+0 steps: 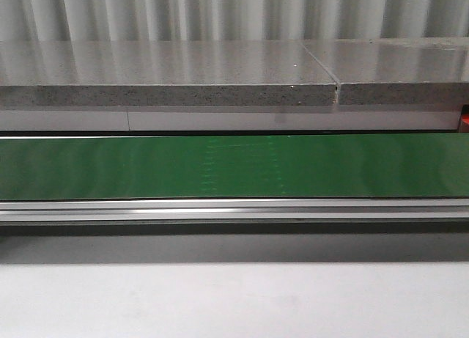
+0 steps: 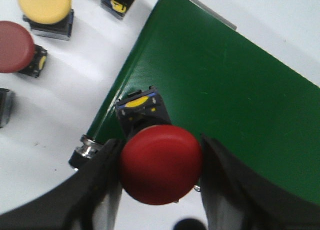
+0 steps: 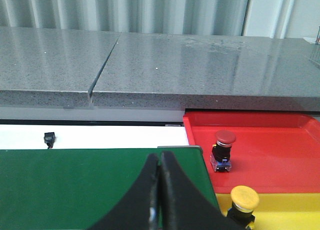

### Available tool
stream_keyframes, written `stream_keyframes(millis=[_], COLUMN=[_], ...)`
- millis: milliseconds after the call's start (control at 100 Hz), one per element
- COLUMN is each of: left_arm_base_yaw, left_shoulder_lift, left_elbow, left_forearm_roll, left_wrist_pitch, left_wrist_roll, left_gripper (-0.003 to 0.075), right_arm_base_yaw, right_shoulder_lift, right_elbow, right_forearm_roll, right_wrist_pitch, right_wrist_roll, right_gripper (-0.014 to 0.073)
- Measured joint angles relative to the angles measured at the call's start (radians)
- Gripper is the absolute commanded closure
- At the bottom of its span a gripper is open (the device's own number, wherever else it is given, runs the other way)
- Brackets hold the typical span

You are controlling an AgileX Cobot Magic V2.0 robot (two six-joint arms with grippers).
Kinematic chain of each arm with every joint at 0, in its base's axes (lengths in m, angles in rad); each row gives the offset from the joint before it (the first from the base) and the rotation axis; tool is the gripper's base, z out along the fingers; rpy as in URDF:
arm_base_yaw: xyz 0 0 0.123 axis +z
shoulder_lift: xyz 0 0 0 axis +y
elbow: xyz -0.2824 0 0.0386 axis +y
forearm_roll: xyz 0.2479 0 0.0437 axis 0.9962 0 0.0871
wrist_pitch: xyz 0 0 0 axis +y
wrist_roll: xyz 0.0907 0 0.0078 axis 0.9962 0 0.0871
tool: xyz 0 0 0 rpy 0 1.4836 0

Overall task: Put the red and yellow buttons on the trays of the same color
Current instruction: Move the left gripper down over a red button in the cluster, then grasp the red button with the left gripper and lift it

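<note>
The left hand (image 2: 160, 165) is clenched on a red mushroom-head button (image 2: 161, 164), its two fingers (image 2: 102, 190) pressed against either side of the cap. In the left wrist view, the button's black base with the yellow label sits at 12 o'clock from the cap, over the near edge of the green conveyor belt (image 2: 225, 95). I cannot tell whether the base rests on the belt or hangs just above it.

On the white table (image 2: 75, 90) beside the belt wait more buttons: a yellow button (image 2: 45, 5) and another red button (image 2: 15, 46).

The right hand (image 3: 160, 190) is closed on nothing, fingers together over the belt's far end. Beyond it, a red tray (image 3: 270, 150) already holds one small red button (image 3: 225, 147), and a yellow-capped button (image 3: 245, 200) sits on the yellow tray (image 3: 295, 210) at 5 o'clock.

The step in hand looks like feeding this red button onto the belt. Next, the left hand should set the base flat and release.
</note>
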Motion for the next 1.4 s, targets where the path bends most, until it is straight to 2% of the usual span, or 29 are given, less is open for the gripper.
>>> stream_keyframes(millis=[280, 350, 470, 560, 850, 980, 1190, 1400], left_arm_base_yaw=[-0.05, -0.05, -0.05, -0.05, -0.05, -0.05, -0.05, -0.026], left_shoulder_lift=[0.094, 0.101, 0.101, 0.101, 0.101, 0.101, 0.101, 0.141], left_elbow=[-0.026, -0.028, -0.032, -0.037, -0.146, -0.229, -0.31, -0.336], left_forearm_roll=[0.01, 0.019, 0.028, 0.03, 0.035, 0.105, 0.223, 0.231], left_wrist_pitch=[-0.002, -0.002, -0.002, -0.002, 0.009, 0.043, 0.081, 0.132], left_wrist_roll=[0.002, 0.004, 0.005, 0.005, 0.006, 0.006, 0.09, 0.206], left_gripper=[0.0502, 0.0451, 0.03, 0.0244, 0.0243, 0.0244, 0.0248, 0.0248], right_arm_base_yaw=[0.0, 0.0, 0.0, 0.0, 0.0, 0.0, 0.0, 0.0], right_shoulder_lift=[0.0, 0.0, 0.0, 0.0, 0.0, 0.0, 0.0, 0.0], right_elbow=[0.0, 0.0, 0.0, 0.0, 0.0, 0.0, 0.0, 0.0], right_forearm_roll=[0.0, 0.0, 0.0, 0.0, 0.0, 0.0, 0.0, -0.001], right_wrist_pitch=[0.0, 0.0, 0.0, 0.0, 0.0, 0.0, 0.0, 0.0], right_wrist_roll=[0.0, 0.0, 0.0, 0.0, 0.0, 0.0, 0.0, 0.0], right_gripper=[0.066, 0.066, 0.066, 0.066, 0.066, 0.066, 0.066, 0.066])
